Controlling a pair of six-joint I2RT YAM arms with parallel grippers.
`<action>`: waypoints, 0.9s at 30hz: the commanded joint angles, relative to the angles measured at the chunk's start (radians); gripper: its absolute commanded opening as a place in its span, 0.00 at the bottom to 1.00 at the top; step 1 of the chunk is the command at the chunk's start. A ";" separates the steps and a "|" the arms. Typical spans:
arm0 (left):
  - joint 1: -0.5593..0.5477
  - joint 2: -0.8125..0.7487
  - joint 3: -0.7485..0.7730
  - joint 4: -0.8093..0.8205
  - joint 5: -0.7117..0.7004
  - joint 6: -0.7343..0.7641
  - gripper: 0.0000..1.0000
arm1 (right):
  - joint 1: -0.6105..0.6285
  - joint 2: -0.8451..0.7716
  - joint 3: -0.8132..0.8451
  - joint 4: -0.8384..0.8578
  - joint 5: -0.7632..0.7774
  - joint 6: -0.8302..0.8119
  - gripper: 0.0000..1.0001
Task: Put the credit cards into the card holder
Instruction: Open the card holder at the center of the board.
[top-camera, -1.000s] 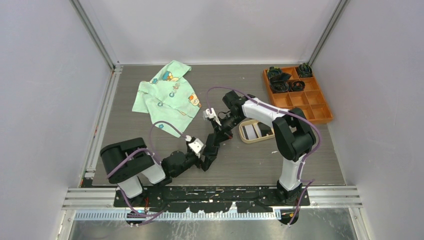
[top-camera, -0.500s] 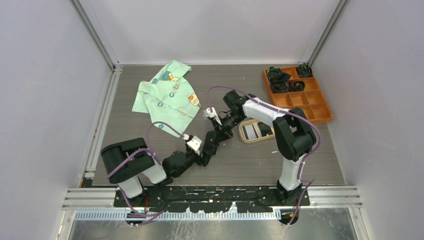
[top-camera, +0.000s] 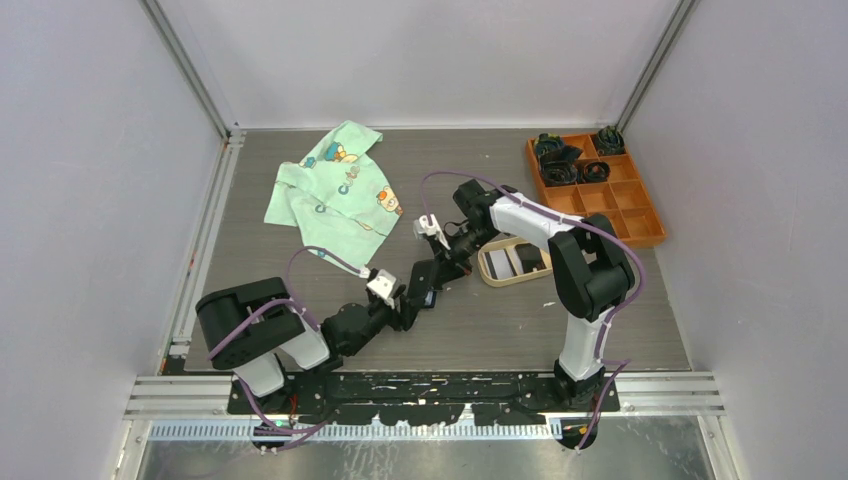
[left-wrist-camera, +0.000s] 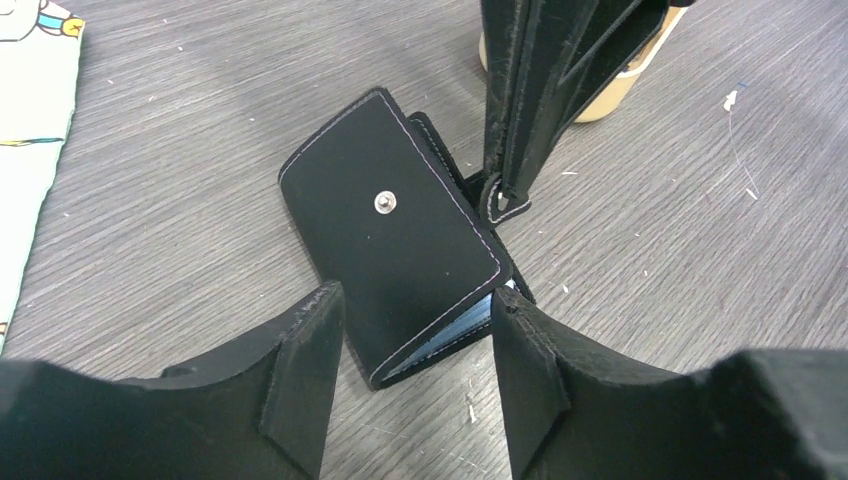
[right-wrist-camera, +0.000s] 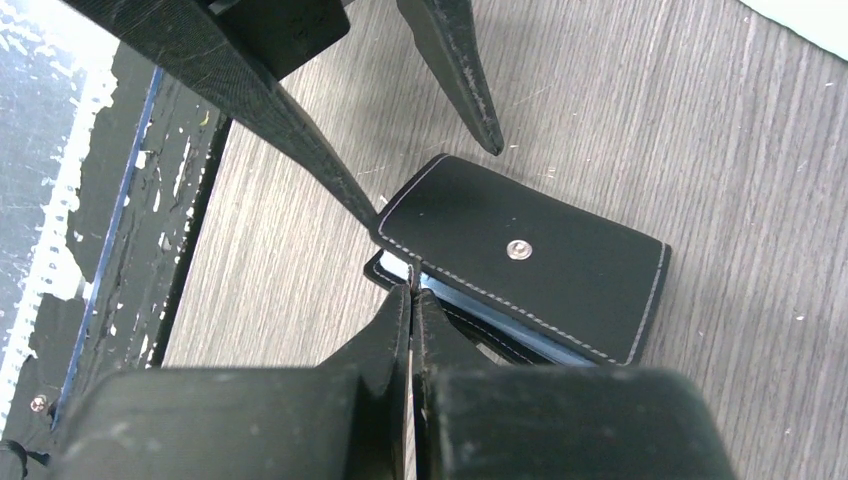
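Observation:
The black card holder (left-wrist-camera: 390, 240) is held nearly shut above the table, snap stud up, with a blue card edge showing in its open side. It also shows in the right wrist view (right-wrist-camera: 540, 270) and the top view (top-camera: 432, 297). My left gripper (left-wrist-camera: 415, 300) is open, one finger on each side of the holder's near corner. My right gripper (right-wrist-camera: 412, 295) is shut on the holder's small snap tab (left-wrist-camera: 500, 200). A white card (top-camera: 510, 263) and a dark card (top-camera: 533, 258) lie in the beige oval tray (top-camera: 487, 268).
A green patterned cloth (top-camera: 335, 195) lies at the back left. An orange divided box (top-camera: 600, 190) with black items stands at the back right. The beige tray sits just right of the two grippers, which are close together.
My left gripper has shifted only slightly and is still close to the right gripper. My right gripper has shifted slightly right and stays shut.

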 joint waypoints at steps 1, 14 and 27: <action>0.001 -0.011 -0.007 0.075 -0.058 -0.018 0.54 | -0.001 -0.020 0.020 -0.049 -0.020 -0.073 0.04; 0.001 -0.080 -0.001 -0.048 -0.112 -0.069 0.16 | -0.001 -0.028 0.001 -0.121 0.045 -0.227 0.10; 0.002 -0.292 0.063 -0.468 -0.155 -0.279 0.00 | -0.001 -0.105 -0.096 -0.229 0.218 -0.565 0.39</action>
